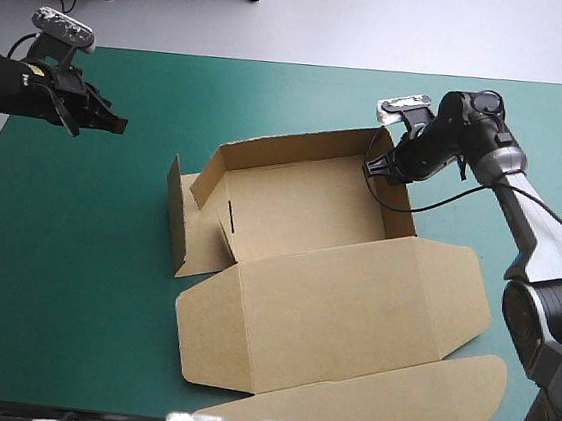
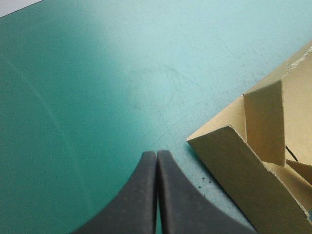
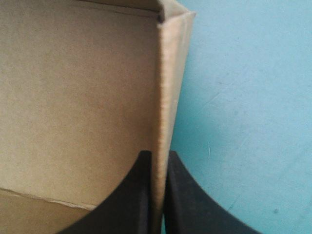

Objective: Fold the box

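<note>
The brown box [image 1: 301, 208] stands in the middle of the teal-green table as an open tray, its back and side walls raised and its wide lid [image 1: 341, 312] lying flat toward the near edge. My right gripper [image 1: 384, 168] is shut on the box's right wall [image 3: 163, 97], one finger inside and one outside, near the far right corner. My left gripper [image 1: 104, 122] hovers shut over bare cover, well left of the box. In the left wrist view the box's left flap [image 2: 253, 170] stands ahead of and beside the left gripper [image 2: 157, 158].
A loose side flap [image 1: 174, 224] stands up at the box's left end. A long curved flap [image 1: 381, 402] of the lid lies near the table's front edge. Bare teal-green cover [image 1: 66, 248] lies left of the box.
</note>
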Controlling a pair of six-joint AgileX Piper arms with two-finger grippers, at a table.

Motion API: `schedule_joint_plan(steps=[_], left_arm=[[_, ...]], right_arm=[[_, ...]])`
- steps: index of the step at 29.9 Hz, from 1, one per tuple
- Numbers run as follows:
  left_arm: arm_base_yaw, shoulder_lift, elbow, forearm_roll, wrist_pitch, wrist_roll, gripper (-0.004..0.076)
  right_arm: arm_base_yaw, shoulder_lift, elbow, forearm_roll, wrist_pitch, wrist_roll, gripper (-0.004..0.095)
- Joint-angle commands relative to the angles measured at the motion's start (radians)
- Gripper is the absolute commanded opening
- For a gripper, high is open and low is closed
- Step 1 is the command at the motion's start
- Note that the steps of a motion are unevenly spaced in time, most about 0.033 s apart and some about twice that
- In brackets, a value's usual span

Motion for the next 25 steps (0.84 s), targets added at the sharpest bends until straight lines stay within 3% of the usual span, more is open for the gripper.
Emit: schedule_joint_plan(steps=[1,8,10,25], left_arm=[[-0.001,-0.036,-0.024,-0.036,-0.043,0.002,-0.001],[-0.001,-0.036,-0.024,-0.033,-0.048,0.009,-0.001],[-0.001,-0.036,-0.024,-0.033,-0.051,0.009,-0.001],[-0.001,-0.036,-0.024,-0.033,-0.055,0.013,-0.0009]], right_arm=[[0.0,-0.024,-0.027,-0.021,0.088,-0.028,0.0123],[0.0,-0.034,-0.137,-0.021,0.121,0.032,0.0629],[0.002,-0.061,-0.182,-0.012,0.121,0.038,0.0711],[0.002,-0.275,-0.223,-0.081,0.121,0.122,0.0723]])
